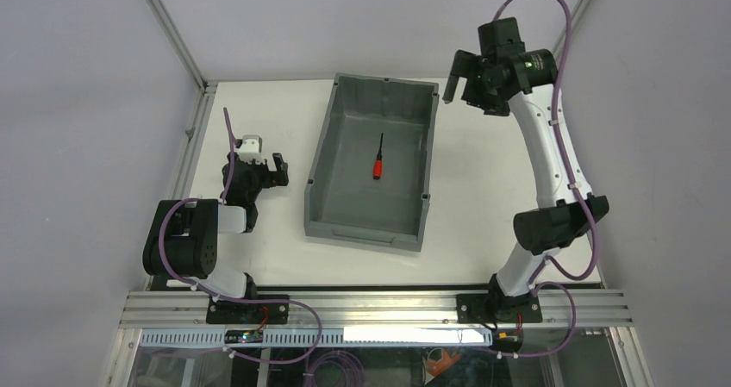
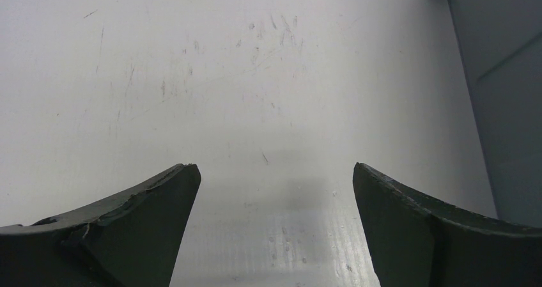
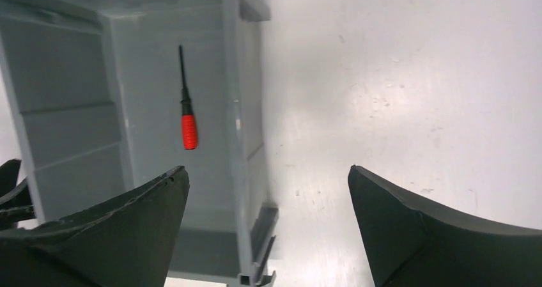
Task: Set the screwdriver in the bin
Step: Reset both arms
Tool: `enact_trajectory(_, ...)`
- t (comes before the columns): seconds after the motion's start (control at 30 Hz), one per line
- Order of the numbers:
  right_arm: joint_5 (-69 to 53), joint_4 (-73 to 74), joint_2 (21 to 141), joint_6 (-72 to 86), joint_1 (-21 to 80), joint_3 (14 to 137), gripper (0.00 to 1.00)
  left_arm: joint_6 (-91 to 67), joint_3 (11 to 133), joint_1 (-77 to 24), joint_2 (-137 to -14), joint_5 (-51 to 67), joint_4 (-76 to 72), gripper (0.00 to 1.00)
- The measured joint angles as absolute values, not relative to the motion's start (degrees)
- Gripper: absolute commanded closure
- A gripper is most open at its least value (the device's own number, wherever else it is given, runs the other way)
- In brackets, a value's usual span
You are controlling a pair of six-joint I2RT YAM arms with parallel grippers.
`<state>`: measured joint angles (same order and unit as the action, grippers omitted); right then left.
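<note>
The screwdriver (image 1: 378, 159) lies flat on the floor of the grey bin (image 1: 321, 159), about mid-floor. Its red handle is toward the near lip and its black shaft points at the far wall — it touches no wall. The bin stands in the middle of the white worktop (image 1: 483, 197).

The right arm (image 1: 552, 146) is raised beside the bin's far right corner. Its wrist camera looks down across the bin's right wall, with the screwdriver (image 3: 186, 111) below, inside. The right fingers (image 3: 128, 229) are spread wide with nothing between them.

The left arm (image 1: 194, 236) is folded low to the left of the bin, well apart from the screwdriver. The left fingers (image 2: 134, 229) are spread too — only bare, scuffed worktop shows between them, and the bin's outer wall (image 2: 505, 108) stands at the right edge of that view.
</note>
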<state>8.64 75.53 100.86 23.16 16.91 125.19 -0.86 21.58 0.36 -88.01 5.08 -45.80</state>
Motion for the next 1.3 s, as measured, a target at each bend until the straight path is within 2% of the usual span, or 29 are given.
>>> enact_trajectory(0.33, 8.49, 68.34, 88.42, 17.65, 7.86, 105.12, 0.01, -0.86, 21.58, 0.36, -88.01, 5.08, -45.78, 0.01)
enact_trajectory(0.73, 10.11, 58.35, 74.15, 15.16, 4.16, 82.41, 0.01, -0.86, 21.58, 0.36, -88.01, 5.08, -45.8, 0.01)
enact_trajectory(1.3, 11.27, 50.09, 64.73, 14.92, 3.92, 64.1, 0.01, -0.86, 21.58, 0.36, -88.01, 5.08, -45.78, 0.01)
